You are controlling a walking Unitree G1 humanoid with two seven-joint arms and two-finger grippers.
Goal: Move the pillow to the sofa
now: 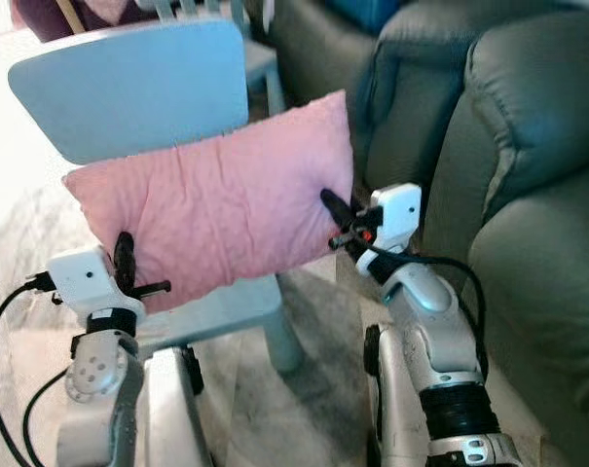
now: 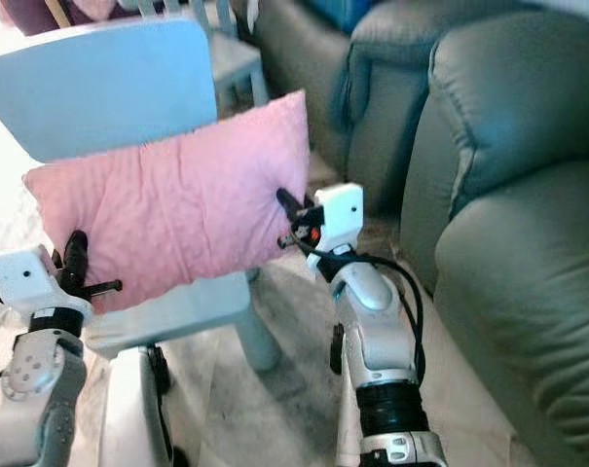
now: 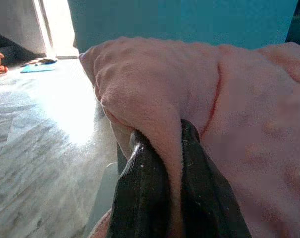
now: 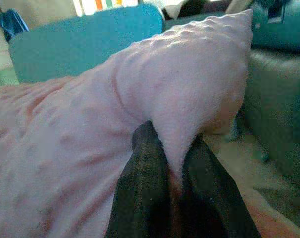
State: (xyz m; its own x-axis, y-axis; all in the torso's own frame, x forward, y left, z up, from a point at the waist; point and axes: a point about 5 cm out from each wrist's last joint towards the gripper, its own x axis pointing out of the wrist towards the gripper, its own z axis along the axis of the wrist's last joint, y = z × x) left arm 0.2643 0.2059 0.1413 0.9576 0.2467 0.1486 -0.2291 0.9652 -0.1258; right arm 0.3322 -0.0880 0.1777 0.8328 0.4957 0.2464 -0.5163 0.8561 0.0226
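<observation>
Here the grey sofa (image 1: 528, 165) waits at the robot's right while the pink pillow (image 1: 216, 209), held up in front of the blue chair (image 1: 128, 88), is pinched at each lower corner by left pincer (image 1: 128, 265) and right pincer (image 1: 335, 216), presumably for a level lift.

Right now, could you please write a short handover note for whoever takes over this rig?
Left gripper: shut on the pink pillow, pinching its lower left corner.
Right gripper: shut on the pillow's right edge.
The pillow is held between both arms in front of the light blue chair, at its backrest.
The grey sofa is to the right.
Done: pillow gripped.
Left: carry it right and set it on the sofa.
</observation>
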